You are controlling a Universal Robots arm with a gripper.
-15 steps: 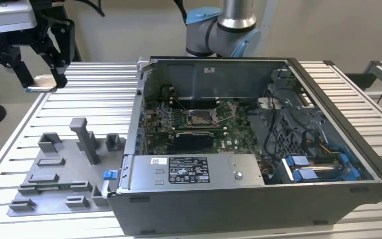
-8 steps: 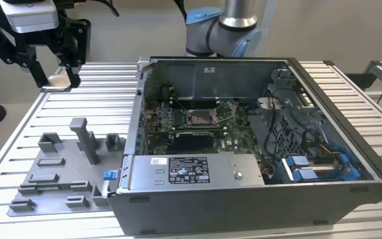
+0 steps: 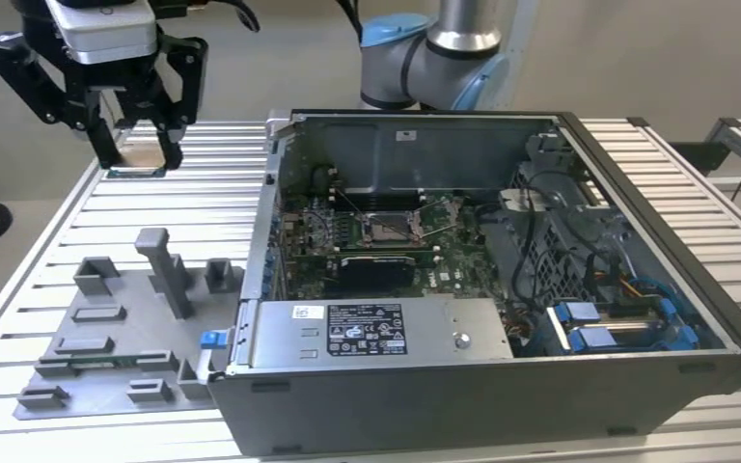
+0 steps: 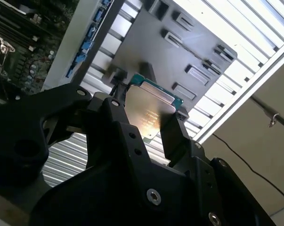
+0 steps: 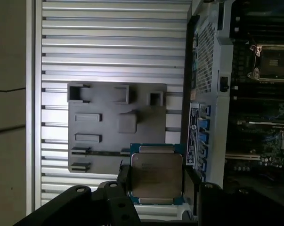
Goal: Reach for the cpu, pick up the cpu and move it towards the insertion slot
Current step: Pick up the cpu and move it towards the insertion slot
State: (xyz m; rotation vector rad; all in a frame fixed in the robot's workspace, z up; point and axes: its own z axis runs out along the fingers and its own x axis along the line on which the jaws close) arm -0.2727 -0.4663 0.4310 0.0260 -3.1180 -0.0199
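Note:
My gripper (image 3: 136, 159) hangs high over the slatted table at the exterior view's far left, shut on the cpu (image 3: 136, 168). In both wrist views the cpu (image 5: 156, 175) (image 4: 149, 109) is a flat silvery square with a thin green-tan rim, clamped by its two opposite edges between the black fingers (image 5: 192, 186). The insertion slot (image 3: 390, 227) is a silver-framed socket with a dark centre on the green board inside the open computer case. It lies well to the exterior view's right of the gripper and lower, and also appears in the first wrist view (image 5: 272, 59).
Below the gripper, a grey fixture plate (image 3: 113, 328) (image 5: 118, 122) with raised blocks and a tall post (image 3: 165, 270) lies on the slatted table. The open case's wall (image 3: 258, 251) stands between the gripper and the socket. The arm's base (image 3: 435, 48) rises behind the case.

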